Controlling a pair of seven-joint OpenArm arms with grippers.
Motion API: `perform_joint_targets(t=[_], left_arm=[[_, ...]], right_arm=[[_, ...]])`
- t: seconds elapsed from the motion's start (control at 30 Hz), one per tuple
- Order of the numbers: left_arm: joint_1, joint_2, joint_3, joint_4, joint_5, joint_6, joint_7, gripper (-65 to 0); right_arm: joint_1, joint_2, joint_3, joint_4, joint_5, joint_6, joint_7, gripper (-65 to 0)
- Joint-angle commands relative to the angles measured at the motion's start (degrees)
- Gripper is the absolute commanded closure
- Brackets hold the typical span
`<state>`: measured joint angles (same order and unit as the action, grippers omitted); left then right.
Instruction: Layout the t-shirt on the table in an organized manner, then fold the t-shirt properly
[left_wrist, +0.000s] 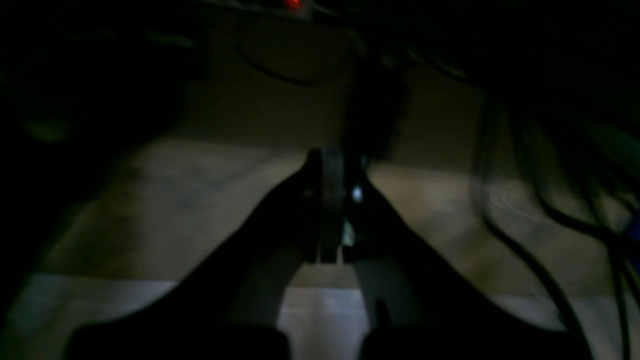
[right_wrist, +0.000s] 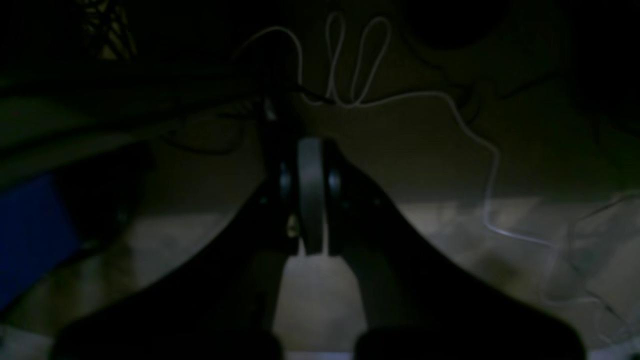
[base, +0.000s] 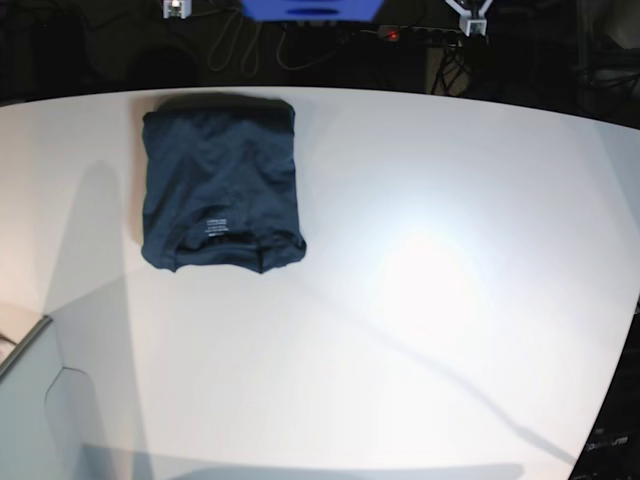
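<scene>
Both claws are clenched on nothing: the left claw (left_wrist: 330, 210) and the right claw (right_wrist: 311, 200) hang beyond the desk (base: 420, 300), clear of any cloth. On its far left part lies the t-shirt (base: 220, 185), a compact navy rectangle, neck label up. Folding looks finished; at most, the next move calls for squaring loose edges.

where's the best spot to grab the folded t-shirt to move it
Probably the near hem edge of the t-shirt, by the neck label, coming in from the front. It lies flat as a folded rectangle on the table, and the layers bunch slightly along that edge, giving something to pinch.
</scene>
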<state>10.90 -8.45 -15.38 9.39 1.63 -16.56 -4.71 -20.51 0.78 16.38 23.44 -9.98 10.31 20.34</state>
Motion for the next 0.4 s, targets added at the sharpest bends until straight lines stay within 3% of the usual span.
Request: perform_joint_targets(t=[0.0,0.1,0.23,0.3,0.37], left_arm=[[-0.30,-0.04,0.74,-0.02,0.09,0.95,-0.08,0.0],[-1.97,1.19,2.32,-0.11,-0.09,4.73,-0.08,0.0],[-3.64,3.04,2.59,-0.11,0.09,6.31,-0.08,0.0],[-4.43,4.01,2.59,-0.11,0.09,6.31,-0.08,0.0],[-5.14,4.10,2.59,-0.29,0.09,6.31,-0.08,0.0]], right_arm=[[1.22,1.64,-1.13,-3.44,-0.35,-3.49,2.30,0.0],[6.93,4.54,-5.00,-15.31,-3.25,-15.98,7.22,0.0],[10.36,6.04,-8.34,-20.14,-4.57,-31.27,7.93,0.0],[10.71,6.04,-9.13,-20.14,-4.57,-33.73,7.93,0.0],[10.89,5.95,-9.22,-20.14,-4.40,-33.65,7.93,0.0]])
